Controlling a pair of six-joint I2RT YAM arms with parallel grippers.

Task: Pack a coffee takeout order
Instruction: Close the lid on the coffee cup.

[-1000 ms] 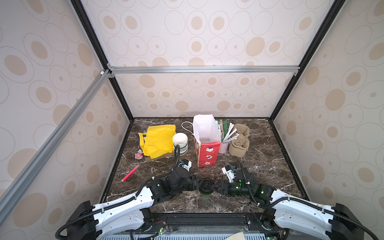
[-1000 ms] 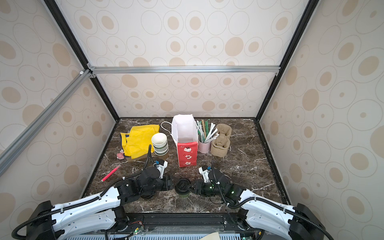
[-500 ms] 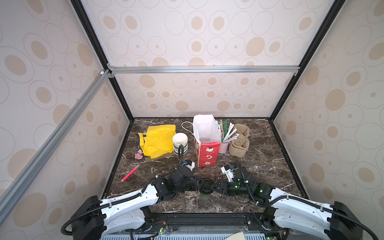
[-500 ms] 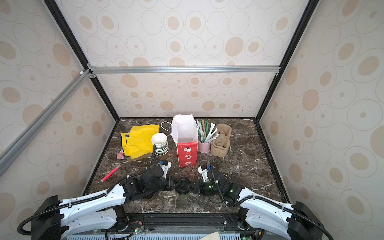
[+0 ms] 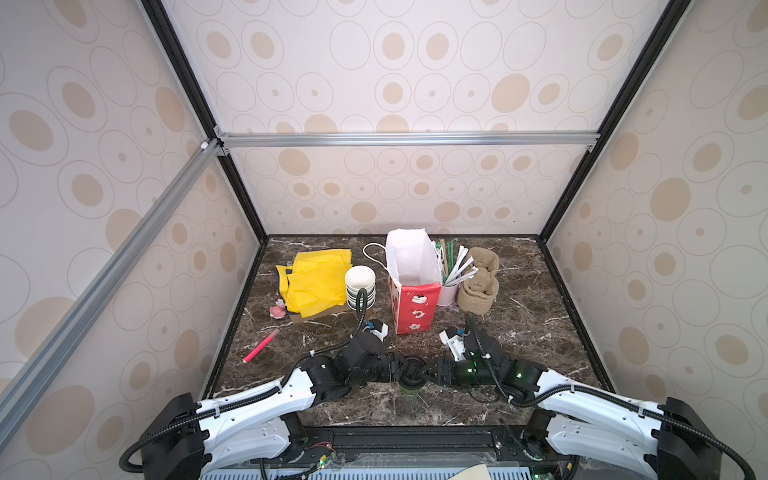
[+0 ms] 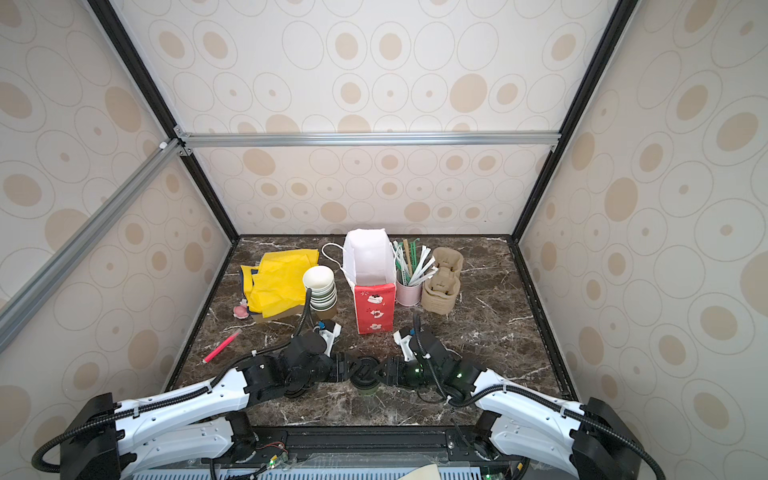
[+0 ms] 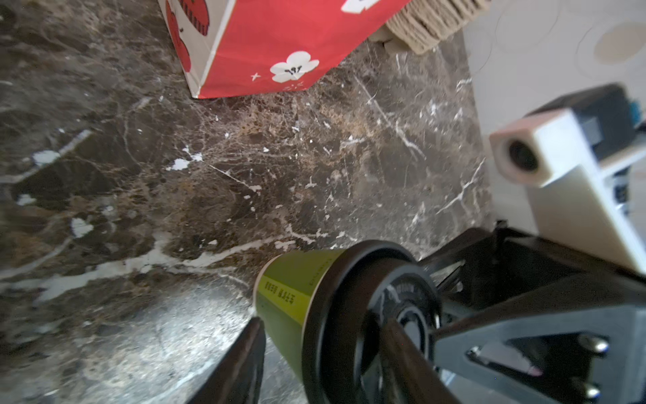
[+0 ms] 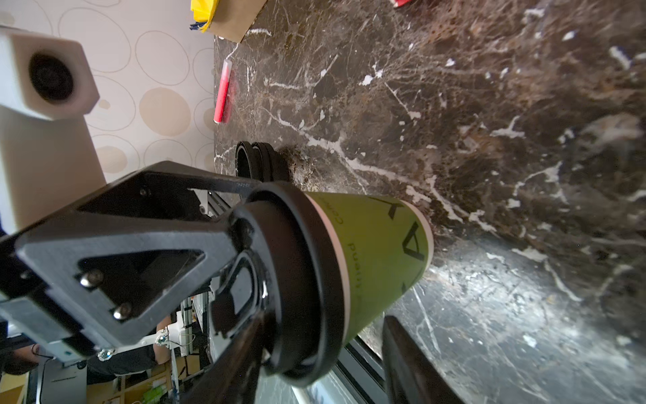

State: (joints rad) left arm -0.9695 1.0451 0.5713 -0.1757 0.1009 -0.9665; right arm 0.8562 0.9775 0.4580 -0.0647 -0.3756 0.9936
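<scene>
Right claw widened: left claw (image 5: 395, 369), right claw (image 5: 432, 369) now open astride cup (image 5: 411, 389) between them; lid (image 7: 332, 314) likely seated.

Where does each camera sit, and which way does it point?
Top views: high above the robot's base, looking down over the table; both arms show.
Left wrist: on the left arm, facing the cup and red bag; its jaws show.
Right wrist: on the right arm, facing the cup and pink pen; its jaws show.
Shared: both wrist views see the cup.

Bright, even light overall, though both wrist views show white glare on the counter (image 7: 167, 335) and blurred, stretched edges.
</scene>
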